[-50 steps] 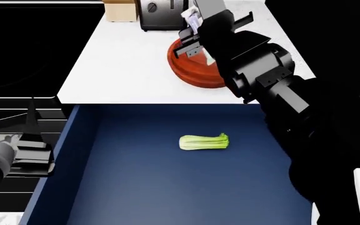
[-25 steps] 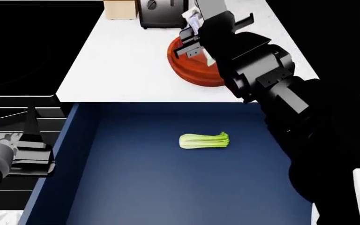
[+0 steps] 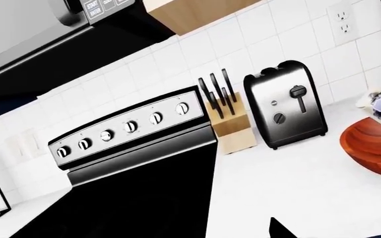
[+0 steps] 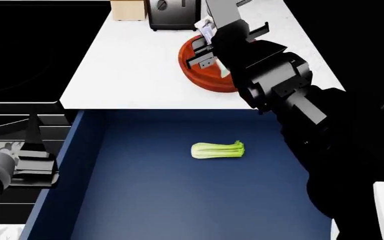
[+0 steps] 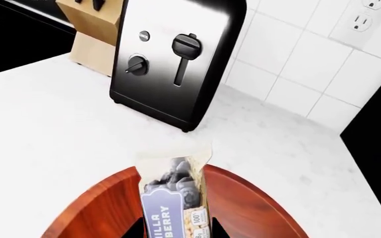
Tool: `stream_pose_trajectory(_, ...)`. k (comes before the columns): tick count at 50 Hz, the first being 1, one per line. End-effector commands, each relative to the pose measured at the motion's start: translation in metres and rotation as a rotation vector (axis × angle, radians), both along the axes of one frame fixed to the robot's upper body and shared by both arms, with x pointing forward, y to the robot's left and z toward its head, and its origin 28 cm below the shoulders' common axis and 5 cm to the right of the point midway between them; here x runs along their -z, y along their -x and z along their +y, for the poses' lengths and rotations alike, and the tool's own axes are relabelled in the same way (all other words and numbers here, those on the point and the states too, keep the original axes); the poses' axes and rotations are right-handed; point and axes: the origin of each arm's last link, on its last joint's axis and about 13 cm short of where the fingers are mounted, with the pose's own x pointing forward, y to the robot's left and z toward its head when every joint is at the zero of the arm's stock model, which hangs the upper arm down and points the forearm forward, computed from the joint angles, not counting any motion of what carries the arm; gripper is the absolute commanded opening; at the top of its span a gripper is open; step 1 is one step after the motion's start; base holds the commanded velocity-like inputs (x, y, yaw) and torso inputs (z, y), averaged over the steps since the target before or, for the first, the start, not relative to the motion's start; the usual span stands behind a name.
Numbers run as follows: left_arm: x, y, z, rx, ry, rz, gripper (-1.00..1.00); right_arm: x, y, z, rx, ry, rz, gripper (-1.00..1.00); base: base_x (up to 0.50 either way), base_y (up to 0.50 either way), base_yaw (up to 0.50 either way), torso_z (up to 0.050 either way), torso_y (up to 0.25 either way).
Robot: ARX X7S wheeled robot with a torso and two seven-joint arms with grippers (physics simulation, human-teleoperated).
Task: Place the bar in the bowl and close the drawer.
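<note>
Barely moved over the last second, the right gripper [image 4: 209,42], still over the bowl [image 4: 202,75]; bar [image 5: 174,203] seen in the right wrist view standing up between the fingers, gripped at its lower end, over the bowl's red-brown inside with the toaster [image 5: 177,59] beyond at twelve; not yet released, so placing looks close, a matter of lowering and opening; drawer [image 4: 145,200] wide open at six o'clock of the counter [image 4: 132,70], green leafy stalk [image 4: 217,150] lying inside, closing not begun; left gripper [image 4: 28,167] low at eight o'clock beside the drawer's wall, jaws too dark to judge, open or closed unclear.
</note>
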Motion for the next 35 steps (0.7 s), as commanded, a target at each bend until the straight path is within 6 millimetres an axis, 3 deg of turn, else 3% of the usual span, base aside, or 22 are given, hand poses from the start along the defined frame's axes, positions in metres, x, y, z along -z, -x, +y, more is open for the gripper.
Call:
stream_pose_trajectory(1,0.0,-0.0007,-0.0002,0.0,0.001,0.0,1.0,0.0031,0.0001,-0.0005,0.003,0.015,0.008,-1.0,0.0,0.0,0.0,0.0,0.0)
stream_pose_trajectory(35,0.0006,0.0017,0.0001,-0.009,-0.002,0.003,1.0,0.0123,-0.0004,-0.0014,0.01,0.009,0.019,-1.0,0.0,0.0,0.0,0.0,0.0)
